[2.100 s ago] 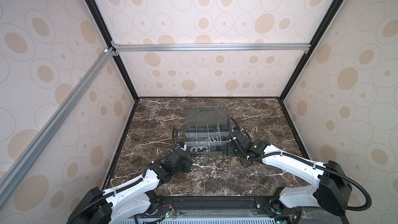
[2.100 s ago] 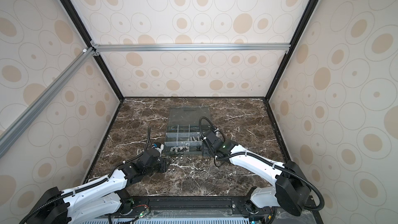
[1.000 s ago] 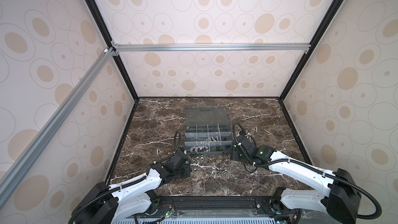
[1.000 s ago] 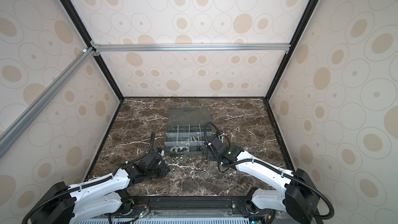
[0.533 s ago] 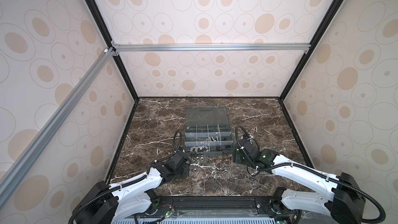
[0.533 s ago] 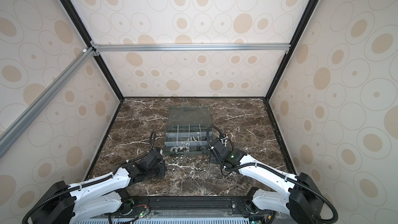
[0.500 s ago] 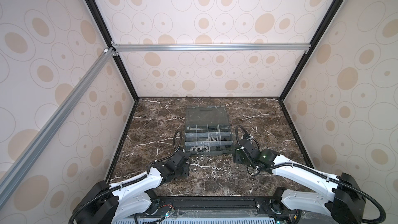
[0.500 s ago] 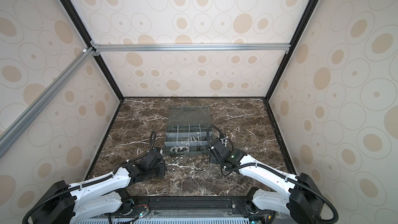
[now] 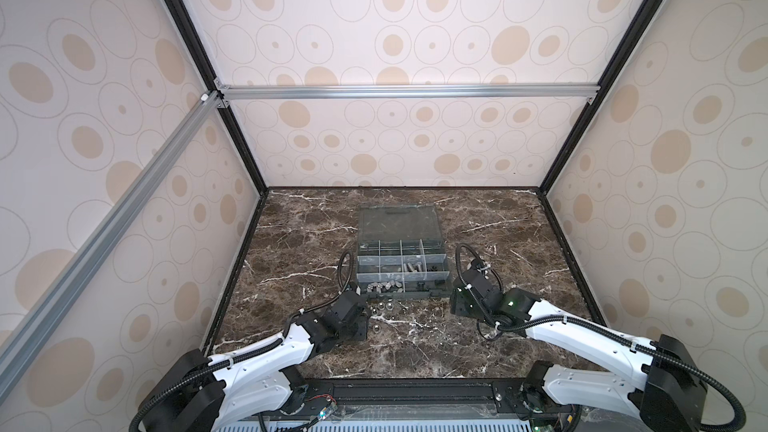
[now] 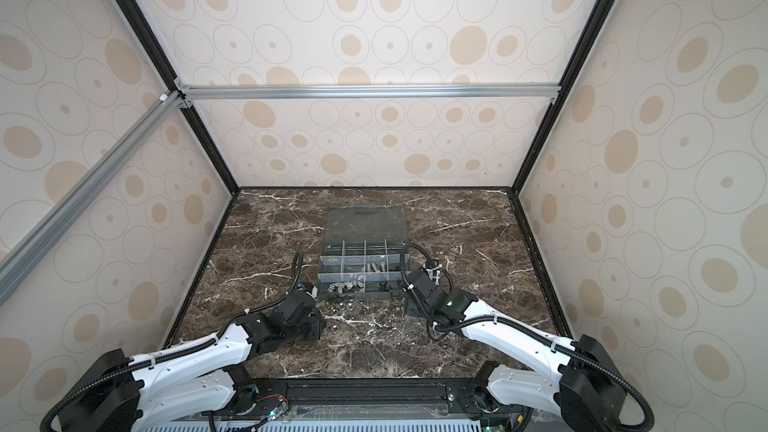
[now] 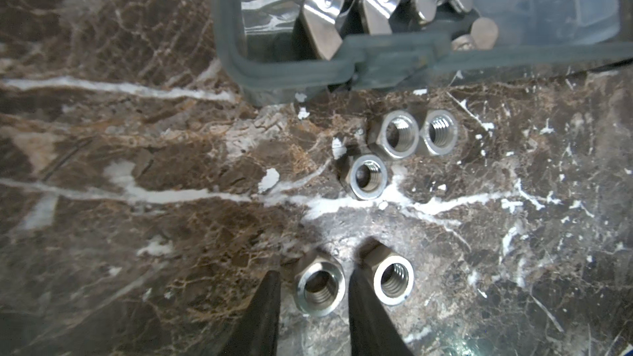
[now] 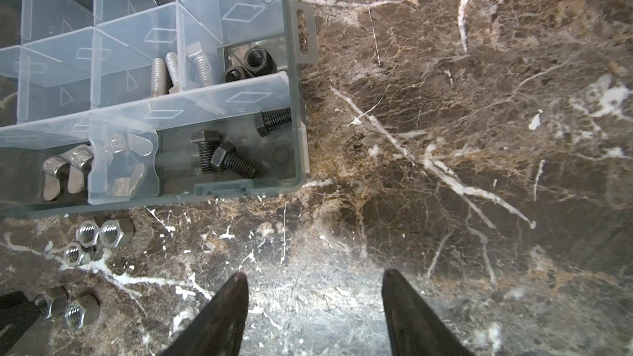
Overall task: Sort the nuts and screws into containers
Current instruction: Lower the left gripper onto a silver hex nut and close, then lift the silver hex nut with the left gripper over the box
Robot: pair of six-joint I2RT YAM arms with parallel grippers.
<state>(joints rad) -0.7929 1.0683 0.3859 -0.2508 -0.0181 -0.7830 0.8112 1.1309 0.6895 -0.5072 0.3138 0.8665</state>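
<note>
The left gripper (image 11: 314, 273) straddles a silver hex nut (image 11: 320, 289), jaws narrowly spread, not pinching it. Four more nuts (image 11: 399, 135) lie on the desk (image 11: 137, 166) just off the organizer box (image 11: 291, 66)'s latch edge. The right gripper (image 12: 315, 277) hangs spread wide beside that box.

The space is enclosed by cream walls (image 9: 415, 14) printed with beige ovals and thin grey rings. The corners are edged by black posts (image 9: 239, 139), and silver rails (image 9: 407, 91) are fixed across the back wall and along the left wall. The floor (image 9: 498, 222) is covered in dark brown marble veined with white. The whole is lit softly and evenly.
</note>
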